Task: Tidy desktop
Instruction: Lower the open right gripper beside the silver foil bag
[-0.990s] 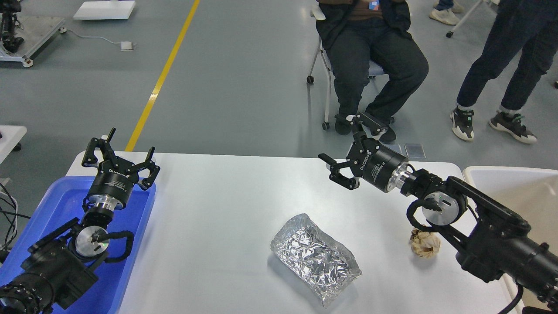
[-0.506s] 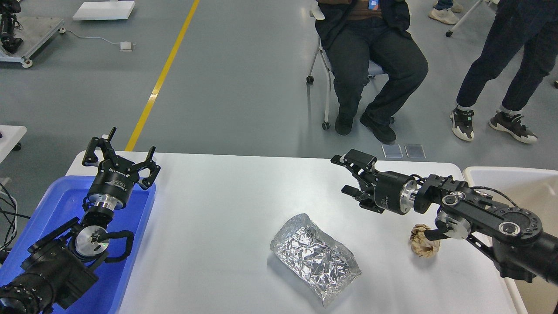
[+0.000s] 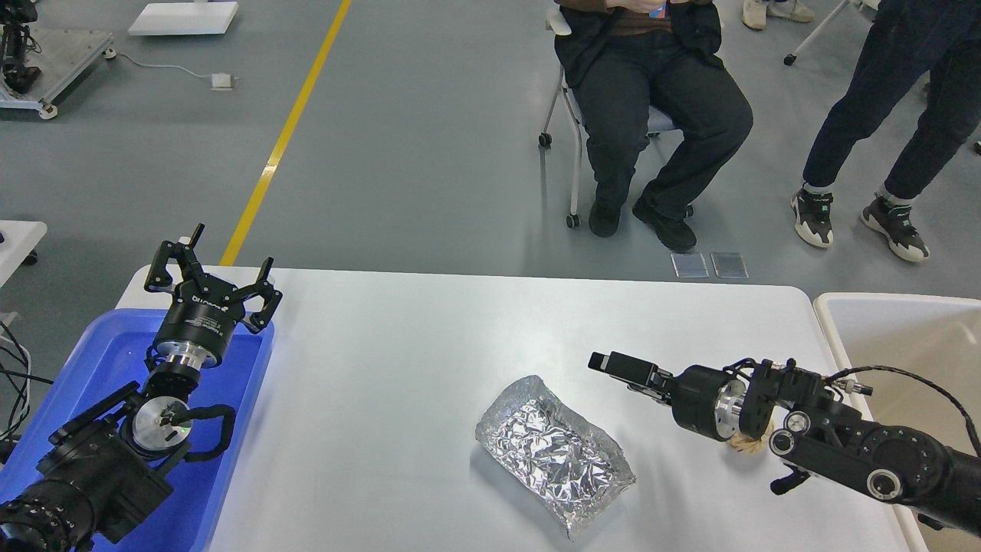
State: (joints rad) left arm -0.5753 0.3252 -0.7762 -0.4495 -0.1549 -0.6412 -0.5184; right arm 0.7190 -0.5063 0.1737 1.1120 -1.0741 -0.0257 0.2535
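Observation:
The white desktop (image 3: 398, 360) holds a crumpled silver foil packet (image 3: 553, 452) at its near middle. A crumpled brown paper ball (image 3: 740, 444) lies to the right of it, almost wholly hidden behind my right arm. My right gripper (image 3: 619, 367) is well above the desktop, just right of and above the foil packet, pointing left. It is seen side-on, so its fingers cannot be told apart. It holds nothing that I can see. My left gripper (image 3: 211, 276) is open and empty above the far edge of the blue tray.
A blue plastic tray (image 3: 92, 360) lies at the desktop's left end under my left arm. A white bin with beige lining (image 3: 881, 322) stands past the right edge. A seated person (image 3: 651, 92) and a standing person (image 3: 881, 115) are beyond the far edge.
My right arm has dropped and drawn back toward me. Its gripper went from high over the far right of the desktop to a lower place, still well above the desktop, beyond and right of the foil packet, now covering the paper ball. The left arm has not moved.

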